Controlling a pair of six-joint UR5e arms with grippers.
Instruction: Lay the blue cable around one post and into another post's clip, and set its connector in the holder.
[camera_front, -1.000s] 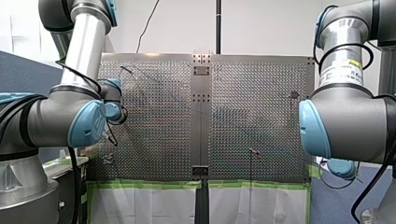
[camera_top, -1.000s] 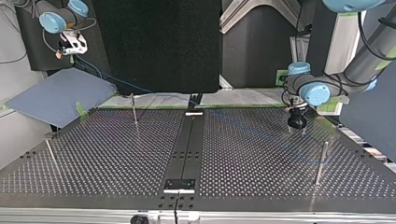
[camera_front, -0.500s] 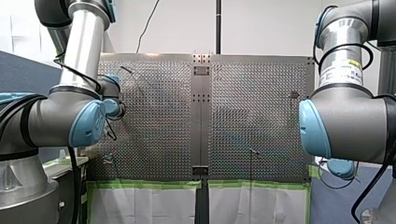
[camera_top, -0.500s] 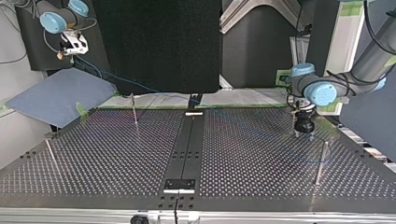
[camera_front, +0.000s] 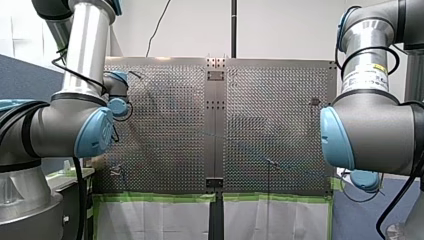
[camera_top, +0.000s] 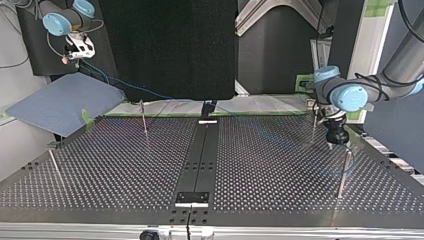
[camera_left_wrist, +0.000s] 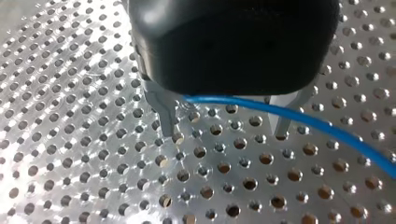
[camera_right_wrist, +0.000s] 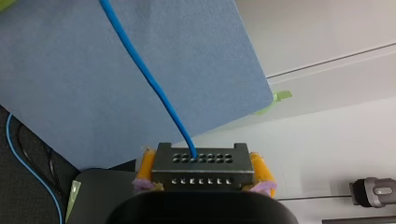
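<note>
Pads (camera_right_wrist: 148, 164) of yellow on my right gripper (camera_right_wrist: 200, 177) are squeezed tight on the boxy black connector (camera_right_wrist: 201, 161), well apart from the thin steel post (camera_top: 344, 170). Smooth blue cable (camera_left_wrist: 303, 119) runs out from under my left gripper (camera_left_wrist: 224, 128); I cannot tell if it pinches it. That gripper has just slid up beside the post, so I think the wrap around it comes next. Shiny table (camera_top: 125, 165), full of little holes, lies below.

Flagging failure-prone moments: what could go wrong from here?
The blue cable only passes between the spread fingers of my left gripper, so it may slip out. That gripper hangs close to the post in the top view and might knock it. My right gripper holds the connector far off; pulling could strain it.
</note>
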